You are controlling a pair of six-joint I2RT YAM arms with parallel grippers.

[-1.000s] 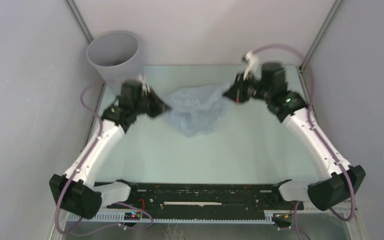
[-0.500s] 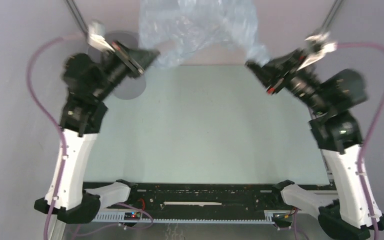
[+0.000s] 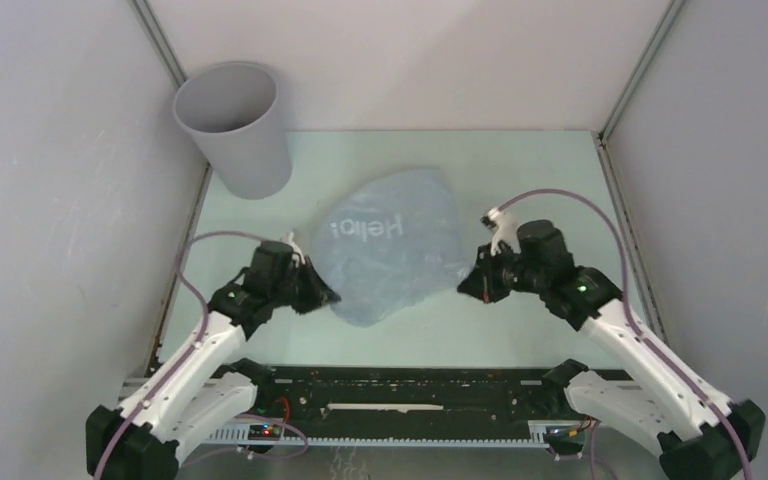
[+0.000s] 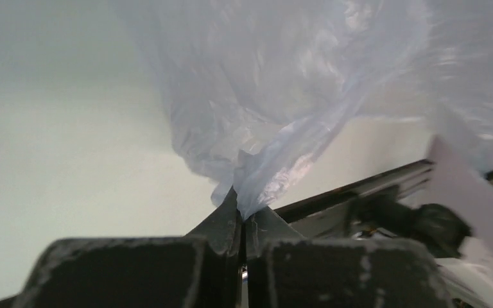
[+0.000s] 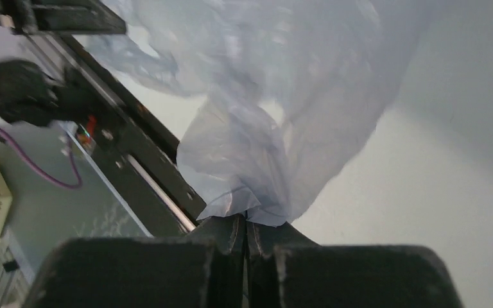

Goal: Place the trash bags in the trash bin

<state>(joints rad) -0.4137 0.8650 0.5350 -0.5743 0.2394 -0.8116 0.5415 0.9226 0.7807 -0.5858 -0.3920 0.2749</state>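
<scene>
The pale blue-grey trash bag (image 3: pixel 395 245) with white lettering is spread between my two grippers over the near middle of the table. My left gripper (image 3: pixel 322 297) is shut on the bag's near left edge; the wrist view shows the plastic (image 4: pixel 276 109) pinched between the closed fingertips. My right gripper (image 3: pixel 466 288) is shut on the bag's near right edge, and its wrist view shows the plastic (image 5: pixel 282 115) bunched at the closed tips. The grey round trash bin (image 3: pixel 233 128) stands upright at the far left corner, apart from both grippers.
White enclosure walls stand at the left, back and right. The black rail (image 3: pixel 410 382) with the arm bases and cables runs along the near edge. The pale green table (image 3: pixel 530 170) shows behind the bag.
Both arms have dropped from high up at the back, where they held the bag stretched in the air, down and toward the near edge. The bag now lies billowed low over the table.
</scene>
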